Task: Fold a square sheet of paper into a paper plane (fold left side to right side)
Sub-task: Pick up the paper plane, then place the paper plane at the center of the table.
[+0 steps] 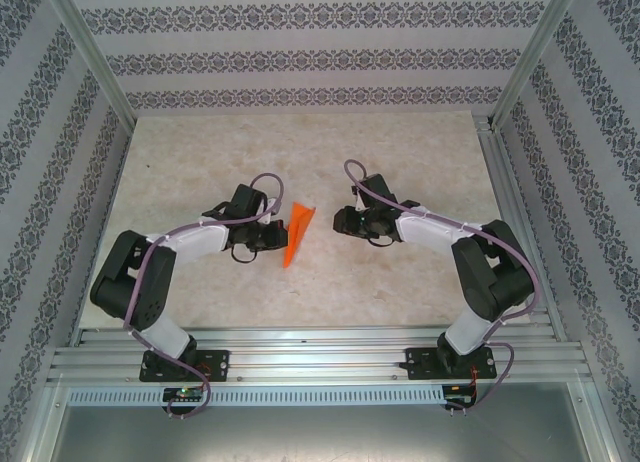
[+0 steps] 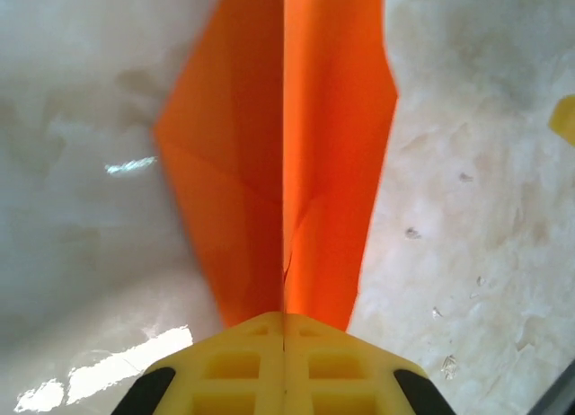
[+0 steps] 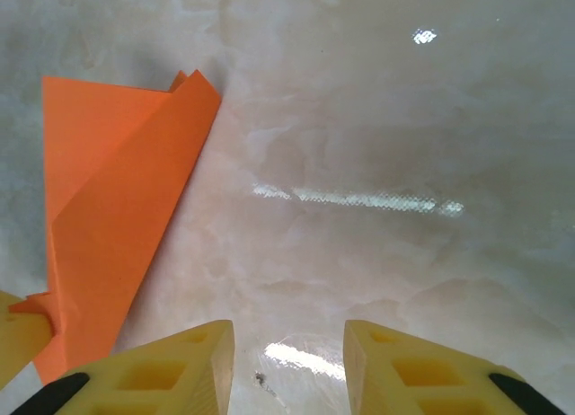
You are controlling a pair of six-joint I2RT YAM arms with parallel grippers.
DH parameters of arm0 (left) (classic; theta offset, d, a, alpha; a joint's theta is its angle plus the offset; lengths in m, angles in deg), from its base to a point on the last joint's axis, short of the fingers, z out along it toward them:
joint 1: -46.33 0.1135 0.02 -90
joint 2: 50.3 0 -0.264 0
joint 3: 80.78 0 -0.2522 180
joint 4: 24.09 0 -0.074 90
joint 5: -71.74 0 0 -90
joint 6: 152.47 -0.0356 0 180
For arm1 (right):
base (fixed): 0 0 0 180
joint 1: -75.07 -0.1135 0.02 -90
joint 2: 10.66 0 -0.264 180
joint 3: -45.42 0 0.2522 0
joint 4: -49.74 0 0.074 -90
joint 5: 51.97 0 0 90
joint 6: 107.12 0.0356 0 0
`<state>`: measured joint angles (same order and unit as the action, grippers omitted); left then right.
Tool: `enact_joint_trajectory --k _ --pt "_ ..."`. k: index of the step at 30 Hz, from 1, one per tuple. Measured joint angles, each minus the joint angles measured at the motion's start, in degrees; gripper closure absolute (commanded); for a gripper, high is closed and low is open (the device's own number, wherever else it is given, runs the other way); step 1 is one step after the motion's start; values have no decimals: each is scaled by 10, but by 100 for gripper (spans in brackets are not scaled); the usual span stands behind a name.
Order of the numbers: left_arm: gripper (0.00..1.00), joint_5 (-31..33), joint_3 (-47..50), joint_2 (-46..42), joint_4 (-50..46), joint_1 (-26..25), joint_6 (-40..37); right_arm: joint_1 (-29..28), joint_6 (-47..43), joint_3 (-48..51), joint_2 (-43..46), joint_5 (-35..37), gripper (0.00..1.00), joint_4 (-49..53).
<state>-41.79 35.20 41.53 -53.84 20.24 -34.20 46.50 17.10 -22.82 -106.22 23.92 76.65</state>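
Observation:
The square sheet of paper, bright orange, is folded into a slim pointed paper plane (image 1: pixel 298 232) with a centre crease, near the middle of the table. My left gripper (image 1: pixel 277 235) is at its left side and shut on it. In the left wrist view the yellow fingers meet at the crease, and my left gripper (image 2: pixel 285 318) pinches the paper plane (image 2: pixel 278 163), whose two flaps spread away from me. My right gripper (image 1: pixel 341 222) stands to the right of the paper, apart from it. In the right wrist view my right gripper (image 3: pixel 287 336) is open over bare table, with the paper plane (image 3: pixel 108 217) at the left.
The pale marble-look table top (image 1: pixel 420 162) is walled by patterned panels. Aluminium rails (image 1: pixel 320 360) run along the near edge by the arm bases. Upright metal posts (image 1: pixel 95 52) stand at the back corners.

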Motion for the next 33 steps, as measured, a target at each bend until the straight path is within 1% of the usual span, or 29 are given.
enact_joint_trajectory --k 3,6,9,13,17,22,25,33 --pt "100 78 -44 -33 -46 -52 -43 14 16 5 21 -12 61 -3" --pt "100 153 -73 -42 -72 -99 -74 21 31 5 37 -20 60 -10" --pt "100 204 -82 -25 -90 -129 -92 26 43 7 42 -27 60 -20" --pt "100 255 -93 27 -105 -152 -101 26 71 13 38 -46 57 -43" --pt "100 271 -93 51 -109 -161 -102 25 97 14 11 -58 57 -76" --pt "100 273 -93 52 -108 -161 -102 14 123 6 -55 -69 59 -100" --pt "100 273 -93 52 -107 -163 -102 1 131 0 -79 -73 59 -112" --pt "100 273 -93 52 -105 -170 -102 -6 138 -15 -80 -74 58 -118"
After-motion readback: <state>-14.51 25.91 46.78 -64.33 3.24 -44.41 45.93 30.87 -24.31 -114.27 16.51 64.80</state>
